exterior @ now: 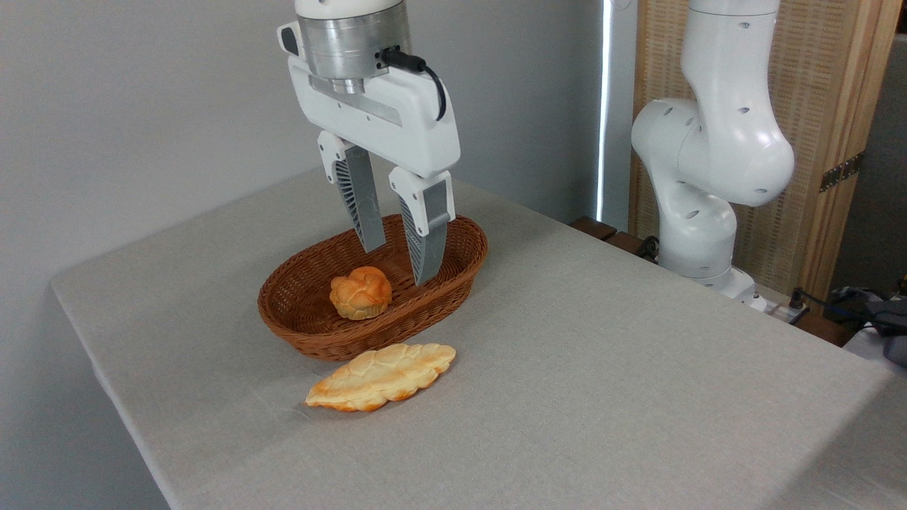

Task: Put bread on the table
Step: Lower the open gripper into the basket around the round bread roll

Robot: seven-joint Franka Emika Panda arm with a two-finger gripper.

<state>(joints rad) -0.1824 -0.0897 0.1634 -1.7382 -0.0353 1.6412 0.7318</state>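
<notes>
**Bun sitting low and to the left of the open gripper**

The gripper (398, 263) is hanging over the basket (297, 322) with its jaws apart and nothing between them, its two fingers pointing down into the basket's right half. The bun (361, 292) is lying inside the basket, near its middle, below the fingertips and a little to their left, toward the surface's left edge. It is not touching either finger; the nearer finger is the left one, and the bun looks to be just beside the line dropping from it. The bun is round, so it is offering no long axis to line up with; the basket's own long axis is running from lower left to upper right.

Judging from this, the coming move is calling for a short shift leftward and a descent, so the fingers straddle the bun rather than landing on its knotted top.

The basket wall is rising around the bun on all sides, and the right finger is hanging well above the near rim, which could catch it on the way down. A flat leaf-shaped loaf (382, 376) is lying on the surface (602, 368) just in front of the basket, touching or almost touching its wall, taking up the closest bare spot. Wide cloth is lying free toward the right edge.
</notes>
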